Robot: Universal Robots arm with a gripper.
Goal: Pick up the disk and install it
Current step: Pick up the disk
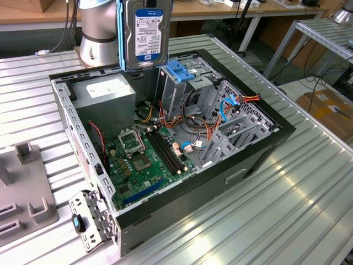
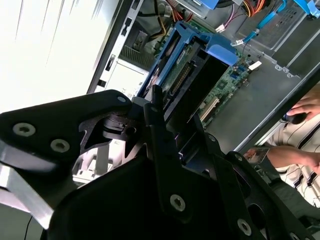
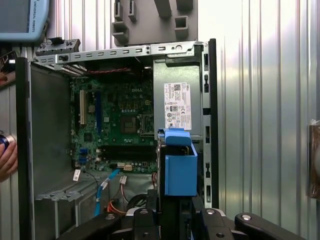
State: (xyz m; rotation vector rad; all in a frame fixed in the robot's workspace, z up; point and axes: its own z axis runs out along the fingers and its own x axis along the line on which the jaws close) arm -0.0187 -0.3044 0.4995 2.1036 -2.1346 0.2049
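- Above the open case (image 1: 182, 201), at the exterior view's 12 o'clock, the disk (image 1: 144, 33) hangs upright. Its label faces the camera with a blue band at the bottom, and it is clear of the ribbed table (image 1: 265, 221).
- Exterior view, 9 o'clock of the disk: the silver-grey arm (image 1: 99, 33), just beside it.
- Exterior view, inside the case: the power supply (image 1: 105, 94) lies at the disk's 7 o'clock. The cage (image 1: 179, 74) with its blue handle is at the disk's 5 o'clock, near the lower corner; contact cannot be told. The green board (image 1: 146, 157) covers the floor toward the case's 6 o'clock.
- Exterior view, outside the case: a grey fixture (image 1: 22, 193) is on the table at 8 o'clock. A carton (image 1: 325, 107) is at 3 o'clock, off the table.
- First wrist view: the black gripper (image 3: 175, 207) has its jaws closed on the disk, which shows edge-on as a dark slab between them. The disk's blue caddy is just beyond, overlapping the power supply's white sticker. A person's hand (image 3: 5, 157) is just beside the case's outer wall.
- Second wrist view: the gripper's black links converge toward the disk, with the board beyond it. The hand and a striped sleeve (image 2: 300, 167) are outside the case wall.
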